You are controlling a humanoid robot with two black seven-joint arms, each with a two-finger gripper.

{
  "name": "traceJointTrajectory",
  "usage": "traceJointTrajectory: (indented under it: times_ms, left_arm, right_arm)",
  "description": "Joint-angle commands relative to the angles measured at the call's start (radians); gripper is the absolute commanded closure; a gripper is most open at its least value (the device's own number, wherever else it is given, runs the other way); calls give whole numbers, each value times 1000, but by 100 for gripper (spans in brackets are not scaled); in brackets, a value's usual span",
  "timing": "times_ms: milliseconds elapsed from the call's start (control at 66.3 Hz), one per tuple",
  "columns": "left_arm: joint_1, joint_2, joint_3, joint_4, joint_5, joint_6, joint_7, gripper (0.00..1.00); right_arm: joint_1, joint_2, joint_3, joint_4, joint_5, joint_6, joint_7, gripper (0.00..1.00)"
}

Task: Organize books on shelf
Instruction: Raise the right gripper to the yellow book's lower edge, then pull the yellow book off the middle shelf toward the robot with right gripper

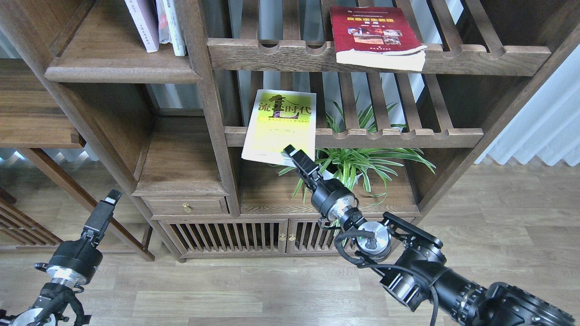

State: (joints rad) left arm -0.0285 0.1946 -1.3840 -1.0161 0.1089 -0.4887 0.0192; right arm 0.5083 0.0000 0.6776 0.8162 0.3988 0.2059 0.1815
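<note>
A yellow-green book (280,129) with big black characters lies on the middle slatted rack, its near end overhanging the front rail. My right gripper (291,153) reaches up to that book's lower right edge; its tip overlaps the edge, and its fingers cannot be told apart. A dark red book (372,32) lies on the upper slatted rack, jutting over the rail. A pale lavender book (142,23) stands on the solid shelf (122,72) at upper left. My left gripper (110,200) hangs low at the left, far from all books, with its state unclear.
Two white books (170,22) stand beside the lavender one. A potted spider plant (362,165) sits just right of and under my right gripper. A low cabinet (226,235) with a drawer stands below. A thick upright post (206,90) separates the shelf from the racks.
</note>
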Motion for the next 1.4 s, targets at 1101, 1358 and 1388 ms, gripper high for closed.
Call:
traceJointTrajectory:
  times_ms: [1101, 1358, 1388]
  left_arm:
    - [-1, 6, -38, 7, -3, 0, -1, 0]
    - [-1, 6, -50, 14, -8, 0, -1, 0]
    - [-1, 6, -50, 17, -8, 0, -1, 0]
  right_arm:
    - [49, 0, -9, -32, 6, -103, -7, 42]
    - [44, 0, -30, -26, 6, -51, -13, 68]
    - [42, 0, -30, -23, 6, -30, -14, 75]
